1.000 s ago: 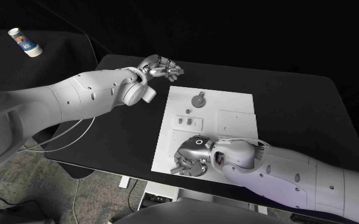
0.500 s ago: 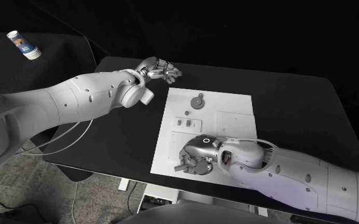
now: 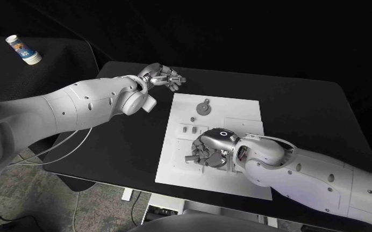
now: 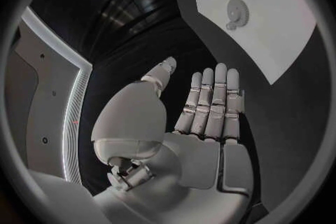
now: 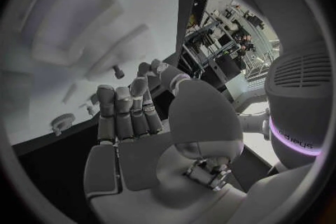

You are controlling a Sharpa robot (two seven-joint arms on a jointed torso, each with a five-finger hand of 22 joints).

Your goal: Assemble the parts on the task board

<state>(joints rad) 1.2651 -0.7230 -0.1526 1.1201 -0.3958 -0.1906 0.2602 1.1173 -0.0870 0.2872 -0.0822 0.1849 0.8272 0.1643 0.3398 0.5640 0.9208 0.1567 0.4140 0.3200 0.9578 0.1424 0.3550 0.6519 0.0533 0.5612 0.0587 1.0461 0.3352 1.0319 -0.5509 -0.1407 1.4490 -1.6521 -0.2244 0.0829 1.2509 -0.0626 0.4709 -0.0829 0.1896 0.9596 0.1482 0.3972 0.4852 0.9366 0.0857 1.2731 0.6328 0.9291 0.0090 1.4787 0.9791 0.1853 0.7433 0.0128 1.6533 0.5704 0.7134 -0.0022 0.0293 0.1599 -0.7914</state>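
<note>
Both arms [image 3: 77, 106] wore smooth white shells dotted with small dark screw holes. Each ended in a silver metal hand: the left hand [image 3: 163, 75] and the right hand [image 3: 208, 150] had segmented fingers [image 4: 213, 102] and pale palm plates. A thin white cable [image 3: 262, 142] looped over the right wrist.

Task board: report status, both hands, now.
Left hand open, off the task board, over black table. Right hand partly closed, above board's middle. Gear part untouched, nothing blocking.
</note>
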